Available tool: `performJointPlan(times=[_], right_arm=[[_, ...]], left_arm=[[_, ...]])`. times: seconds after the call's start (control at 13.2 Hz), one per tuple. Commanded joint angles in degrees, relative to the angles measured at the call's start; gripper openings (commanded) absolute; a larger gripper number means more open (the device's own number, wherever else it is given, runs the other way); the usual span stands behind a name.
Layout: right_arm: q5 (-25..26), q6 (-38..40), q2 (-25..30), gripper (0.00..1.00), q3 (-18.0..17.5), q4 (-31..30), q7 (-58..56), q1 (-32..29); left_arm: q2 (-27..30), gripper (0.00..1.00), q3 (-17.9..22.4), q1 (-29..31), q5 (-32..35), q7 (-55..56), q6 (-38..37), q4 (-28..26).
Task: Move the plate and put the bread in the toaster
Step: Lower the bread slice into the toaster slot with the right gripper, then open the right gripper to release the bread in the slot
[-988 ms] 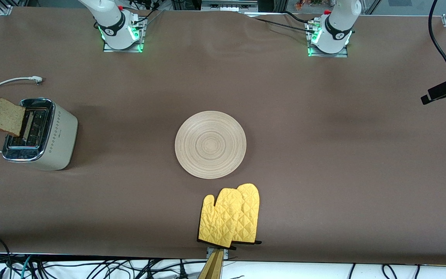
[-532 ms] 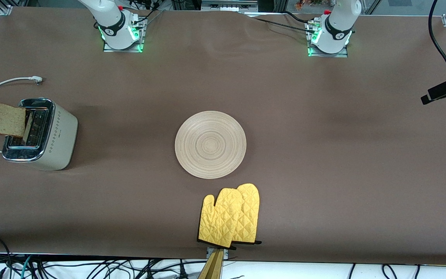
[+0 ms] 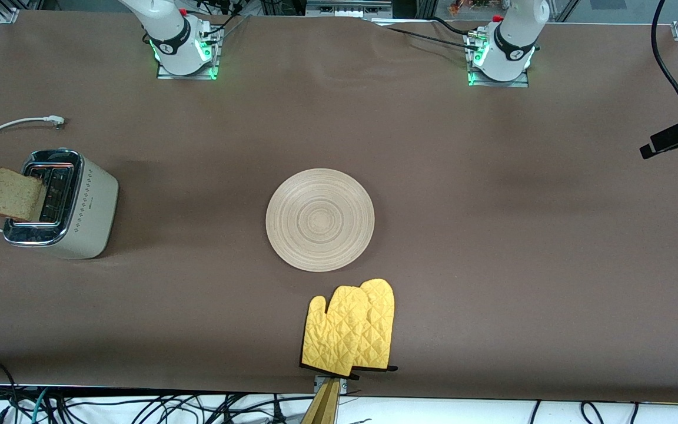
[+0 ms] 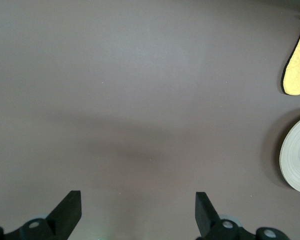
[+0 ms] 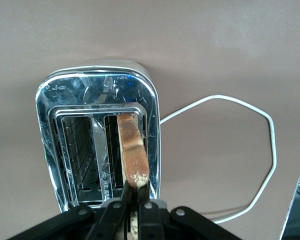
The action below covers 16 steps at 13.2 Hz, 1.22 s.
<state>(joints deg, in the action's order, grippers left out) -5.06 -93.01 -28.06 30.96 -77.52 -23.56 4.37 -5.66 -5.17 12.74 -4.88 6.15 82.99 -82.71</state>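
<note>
1. The toaster point(image 3: 59, 203) stands at the right arm's end of the bench point(image 3: 492, 265), slots facing up so a slice can drop straight in. Its white cord point(image 3: 3, 126) trails loose on the bench, unplugged.
2. The right gripper point(image 5: 135, 197) hangs over the toaster, clamped on the bread point(image 5: 132, 150) by one edge. In the right wrist view the slice stands on edge, in line with one slot and over it, a hold that suits lowering it in. It is not yet inside.
3. The plate point(image 3: 320, 219) lies flat mid-bench with nothing on it, well apart from the toaster; judging by that, it sits where it does no harm to the bread's path.
4. A pair of yellow oven mitts point(image 3: 351, 330) lies nearer the front camera than the plate, just beside its rim and close to the bench edge.
5. The left gripper point(image 4: 137, 212) waits with its fingers spread wide, holding nothing, over bare bench toward the left arm's end, clear of the work.
</note>
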Motion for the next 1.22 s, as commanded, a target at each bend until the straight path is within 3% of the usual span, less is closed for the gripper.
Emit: performJointPlan(times=[0.0, 1.06, 1.14], right_arm=[[-1.17, 0.11, -0.24, 0.0, -0.46, 1.67, 0.0, -0.51], [-8.03, -0.41, -6.12, 0.0, -0.55, 0.88, -0.7, -0.33], [-8.12, -0.68, -6.13, 0.4, -0.55, 0.96, -0.53, -0.33]], left_arm=[[-0.31, 1.0, 0.16, 0.18, -0.39, -1.32, -0.46, 1.15], [-0.31, 1.0, 0.07, 0.18, -0.39, -1.32, -0.46, 1.15], [-0.31, 1.0, 0.07, 0.18, -0.39, -1.32, -0.46, 1.15]])
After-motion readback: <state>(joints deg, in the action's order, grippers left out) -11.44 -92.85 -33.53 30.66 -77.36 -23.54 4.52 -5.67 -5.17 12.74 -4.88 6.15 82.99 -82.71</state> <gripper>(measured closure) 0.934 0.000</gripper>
